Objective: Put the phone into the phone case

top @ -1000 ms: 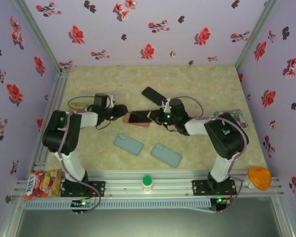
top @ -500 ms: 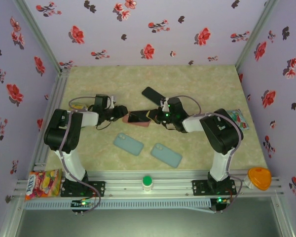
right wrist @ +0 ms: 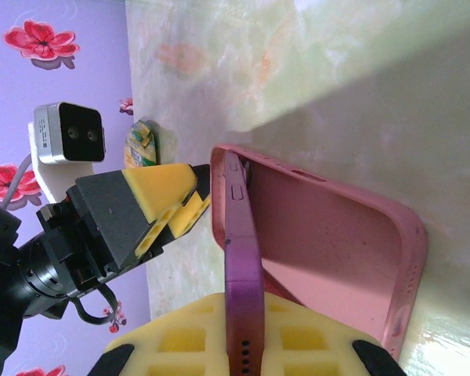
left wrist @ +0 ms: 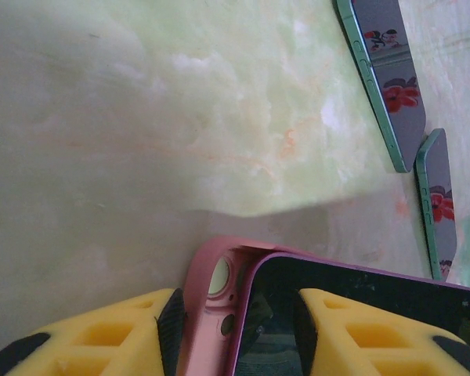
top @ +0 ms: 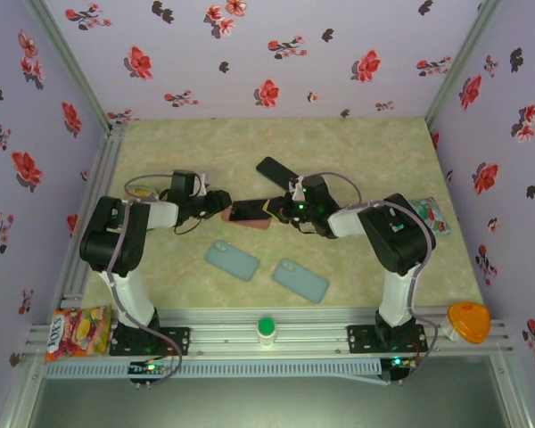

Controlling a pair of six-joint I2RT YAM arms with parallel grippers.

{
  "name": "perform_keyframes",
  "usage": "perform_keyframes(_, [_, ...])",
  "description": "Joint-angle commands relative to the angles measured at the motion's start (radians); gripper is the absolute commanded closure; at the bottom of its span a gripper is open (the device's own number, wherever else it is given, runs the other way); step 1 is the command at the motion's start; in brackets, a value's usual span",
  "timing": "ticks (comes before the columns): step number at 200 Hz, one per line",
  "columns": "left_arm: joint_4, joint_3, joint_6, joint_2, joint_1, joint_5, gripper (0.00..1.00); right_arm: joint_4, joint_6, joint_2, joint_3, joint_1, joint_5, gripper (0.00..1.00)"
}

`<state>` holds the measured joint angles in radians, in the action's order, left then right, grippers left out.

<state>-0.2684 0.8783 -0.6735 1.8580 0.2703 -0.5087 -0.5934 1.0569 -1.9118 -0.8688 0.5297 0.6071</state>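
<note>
— Pink phone case (right wrist: 329, 243): where?
— Mid-tabletop (top: 357, 152), its left end between the left hand's open fingers.
— And the phone (right wrist: 243, 266)?
— Tilted, one end inside the case, pinched tight edge-on by the right hand (top: 283, 211).

Bright even light, near foreground perhaps blurred

Matt pink phone case (right wrist: 329, 251), glossy-screened phone (left wrist: 376, 294) (smooth, marble-look table (left wrist: 180, 117)).
</note>
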Motion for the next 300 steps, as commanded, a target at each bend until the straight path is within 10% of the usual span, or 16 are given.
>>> perform_keyframes(1, [-0.02,0.017,0.007,0.05,0.022,0.002,0.54,-0.018,0.01,-0.022,-0.028,-0.004,-0.007,1.0])
perform_keyframes(300, [-0.017,0.056,-0.004,0.074,0.051,-0.001,0.54,0.095,-0.061,-0.102,-0.13,0.052,-0.003,1.0])
